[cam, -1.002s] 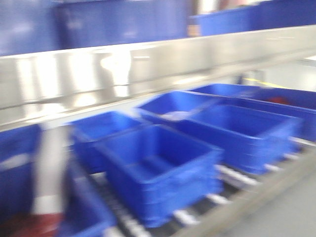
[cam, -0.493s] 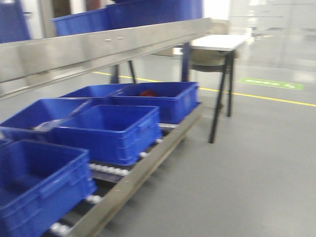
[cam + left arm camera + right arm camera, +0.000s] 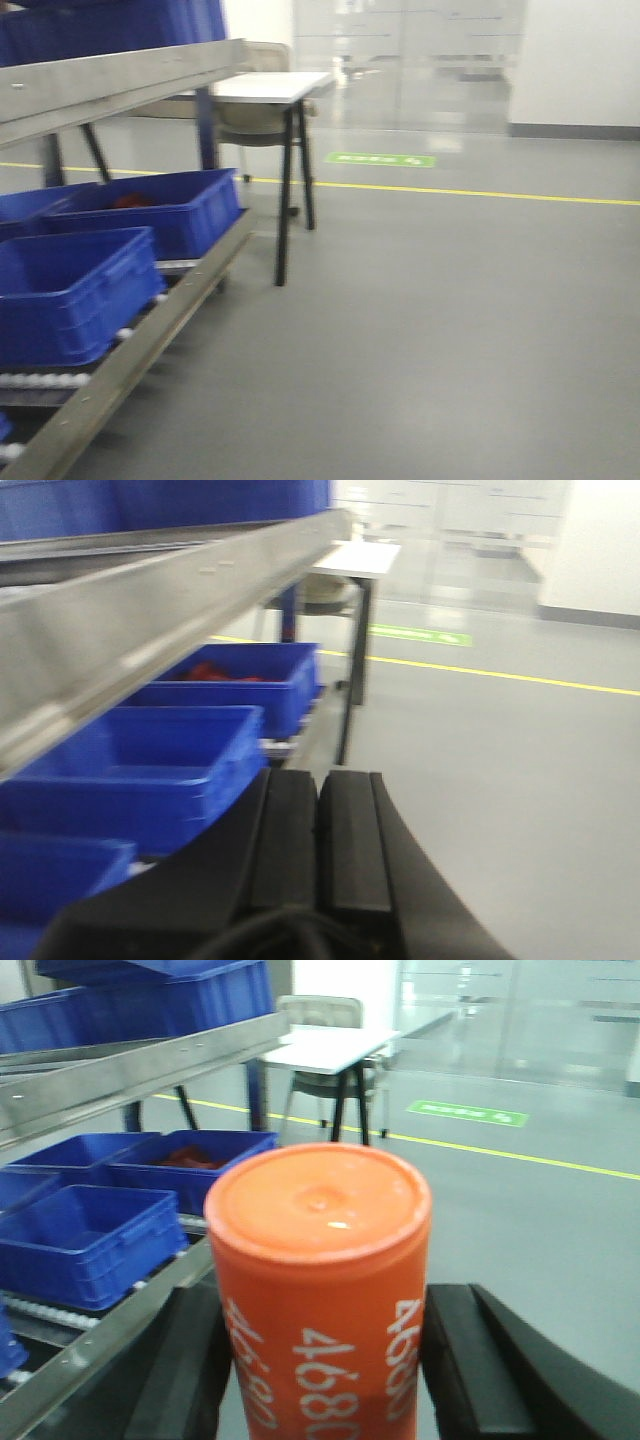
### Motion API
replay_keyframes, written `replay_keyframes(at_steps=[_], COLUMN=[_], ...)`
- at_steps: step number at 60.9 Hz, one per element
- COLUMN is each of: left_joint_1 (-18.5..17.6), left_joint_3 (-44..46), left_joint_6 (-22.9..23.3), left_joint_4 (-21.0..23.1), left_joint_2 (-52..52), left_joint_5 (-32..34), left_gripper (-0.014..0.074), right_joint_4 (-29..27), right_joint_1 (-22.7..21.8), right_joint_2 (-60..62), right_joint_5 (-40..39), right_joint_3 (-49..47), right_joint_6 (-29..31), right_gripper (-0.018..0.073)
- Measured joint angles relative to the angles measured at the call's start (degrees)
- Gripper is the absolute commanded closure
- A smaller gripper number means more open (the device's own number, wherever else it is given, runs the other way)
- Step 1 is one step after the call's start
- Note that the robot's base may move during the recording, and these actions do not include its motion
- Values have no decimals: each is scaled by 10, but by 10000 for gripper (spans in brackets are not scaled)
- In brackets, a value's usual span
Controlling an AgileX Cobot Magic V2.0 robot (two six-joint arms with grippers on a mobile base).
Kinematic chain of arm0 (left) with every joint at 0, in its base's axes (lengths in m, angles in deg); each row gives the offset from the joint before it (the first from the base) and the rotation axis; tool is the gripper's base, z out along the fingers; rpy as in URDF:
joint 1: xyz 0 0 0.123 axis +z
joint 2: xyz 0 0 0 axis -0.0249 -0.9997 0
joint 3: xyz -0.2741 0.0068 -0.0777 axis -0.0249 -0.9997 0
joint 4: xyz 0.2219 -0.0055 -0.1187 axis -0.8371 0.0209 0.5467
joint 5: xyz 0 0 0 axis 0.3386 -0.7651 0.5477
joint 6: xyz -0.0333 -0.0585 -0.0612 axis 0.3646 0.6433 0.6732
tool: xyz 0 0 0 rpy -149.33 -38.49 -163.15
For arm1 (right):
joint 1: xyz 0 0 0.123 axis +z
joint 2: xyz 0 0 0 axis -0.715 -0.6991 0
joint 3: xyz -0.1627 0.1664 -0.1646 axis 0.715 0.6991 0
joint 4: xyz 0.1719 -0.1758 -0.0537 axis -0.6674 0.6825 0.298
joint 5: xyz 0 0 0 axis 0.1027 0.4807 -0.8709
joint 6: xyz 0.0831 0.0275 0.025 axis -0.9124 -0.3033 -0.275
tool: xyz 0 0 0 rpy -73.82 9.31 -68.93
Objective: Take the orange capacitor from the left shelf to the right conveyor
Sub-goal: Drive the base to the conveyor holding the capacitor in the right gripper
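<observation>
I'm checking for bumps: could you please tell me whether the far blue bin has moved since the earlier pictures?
No. The far blue bin keeps its place beside the table; only the view swung right.

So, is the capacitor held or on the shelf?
Held: the capacitor stands upright between the right gripper's black fingers, clear of the shelf.

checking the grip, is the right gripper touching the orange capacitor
Touching. The right wrist view shows both fingers of the right gripper pressed flush on the orange capacitor, no gap.
</observation>
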Motion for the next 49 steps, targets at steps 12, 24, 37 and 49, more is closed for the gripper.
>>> replay_keyframes(at_steps=[12,24,37,49], left_joint_1=[0,0,0,0], left_joint_3=[0,0,0,0], left_joint_6=[0,0,0,0], left_joint_4=[0,0,0,0], left_joint_2=[0,0,0,0], left_joint_5=[0,0,0,0], left_gripper=[723,723,723,723], right_joint_4=[0,0,0,0], right_joint_1=[0,0,0,0], right_joint_2=[0,1,1,1], right_joint_5=[0,0,0,0], right_joint_3=[0,0,0,0], right_joint_6=[0,0,0,0], right_gripper=[512,512,512,512])
